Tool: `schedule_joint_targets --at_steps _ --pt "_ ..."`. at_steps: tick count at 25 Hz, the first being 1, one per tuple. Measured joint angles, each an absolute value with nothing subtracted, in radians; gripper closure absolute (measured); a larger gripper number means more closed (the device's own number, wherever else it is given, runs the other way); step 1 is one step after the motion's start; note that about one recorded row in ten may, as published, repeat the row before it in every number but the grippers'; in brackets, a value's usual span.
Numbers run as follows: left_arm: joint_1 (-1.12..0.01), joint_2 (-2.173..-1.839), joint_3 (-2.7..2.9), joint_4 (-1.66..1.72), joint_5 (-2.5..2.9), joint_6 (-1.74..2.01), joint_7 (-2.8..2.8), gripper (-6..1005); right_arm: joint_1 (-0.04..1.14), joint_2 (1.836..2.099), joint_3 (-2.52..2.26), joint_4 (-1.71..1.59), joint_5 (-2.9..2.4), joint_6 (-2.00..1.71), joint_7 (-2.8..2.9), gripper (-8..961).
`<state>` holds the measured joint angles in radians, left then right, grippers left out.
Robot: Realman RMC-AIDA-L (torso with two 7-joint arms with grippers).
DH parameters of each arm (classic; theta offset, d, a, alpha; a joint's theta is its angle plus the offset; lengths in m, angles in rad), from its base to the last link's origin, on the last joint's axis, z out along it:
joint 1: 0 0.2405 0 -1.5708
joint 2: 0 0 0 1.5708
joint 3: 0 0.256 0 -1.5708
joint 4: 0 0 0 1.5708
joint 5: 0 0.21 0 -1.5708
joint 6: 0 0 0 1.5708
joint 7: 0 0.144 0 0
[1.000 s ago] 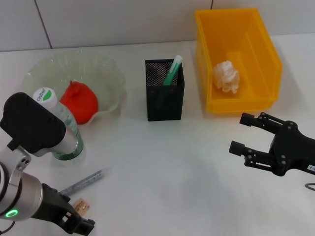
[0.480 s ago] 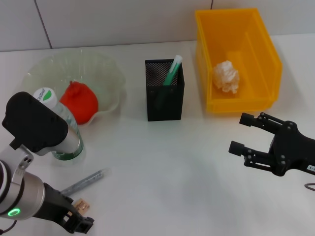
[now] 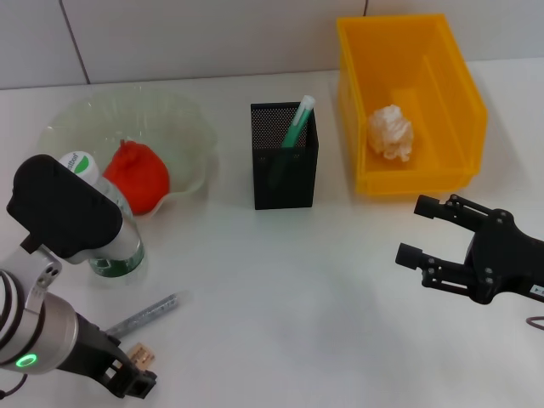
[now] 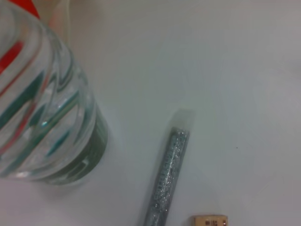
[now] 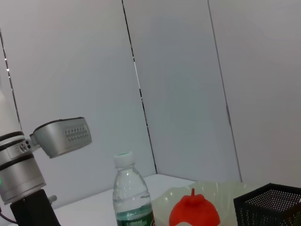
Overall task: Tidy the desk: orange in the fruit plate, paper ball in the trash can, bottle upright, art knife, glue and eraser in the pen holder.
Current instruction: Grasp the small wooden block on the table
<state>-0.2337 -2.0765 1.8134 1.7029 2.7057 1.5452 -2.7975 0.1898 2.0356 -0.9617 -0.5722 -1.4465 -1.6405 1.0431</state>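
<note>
The orange (image 3: 140, 176) lies in the translucent fruit plate (image 3: 183, 119). The bottle (image 3: 106, 212) stands upright beside the plate. The paper ball (image 3: 391, 133) lies in the yellow bin (image 3: 450, 93). A green-handled tool (image 3: 298, 121) stands in the black mesh pen holder (image 3: 285, 174). A silver glittery glue tube (image 3: 146, 314) and a small tan eraser (image 3: 141, 355) lie on the table at the front left. My left gripper (image 3: 134, 384) hangs low just beside the eraser. The left wrist view shows the tube (image 4: 168, 175), the eraser's edge (image 4: 209, 220) and the bottle (image 4: 42, 117). My right gripper (image 3: 416, 231) is open and empty in front of the bin.
The white table (image 3: 289, 289) meets a tiled wall at the back. The right wrist view shows the bottle (image 5: 132, 200), the orange (image 5: 194, 213), the pen holder (image 5: 270, 206) and my left arm (image 5: 59, 136) from the side.
My left arm has shifted slightly, and its gripper has stayed at the same height. The right arm and all objects have stayed put.
</note>
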Motion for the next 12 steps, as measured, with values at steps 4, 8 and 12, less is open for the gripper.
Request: schedule_joint_targets --at_steps 4,8,12 --pt "-0.247 -2.078 1.822 1.695 2.707 1.55 -2.802 346 0.188 2.036 -0.962 -0.571 -1.446 -1.64 1.043 151" --pt "-0.258 -2.079 1.825 1.69 2.708 1.557 -2.809 347 0.187 2.036 -0.962 -0.571 -1.446 -1.64 1.043 151" --pt "-0.267 -2.079 1.83 1.682 2.708 1.563 -2.819 368 0.186 2.036 -0.962 -0.571 -1.446 -1.64 1.043 151"
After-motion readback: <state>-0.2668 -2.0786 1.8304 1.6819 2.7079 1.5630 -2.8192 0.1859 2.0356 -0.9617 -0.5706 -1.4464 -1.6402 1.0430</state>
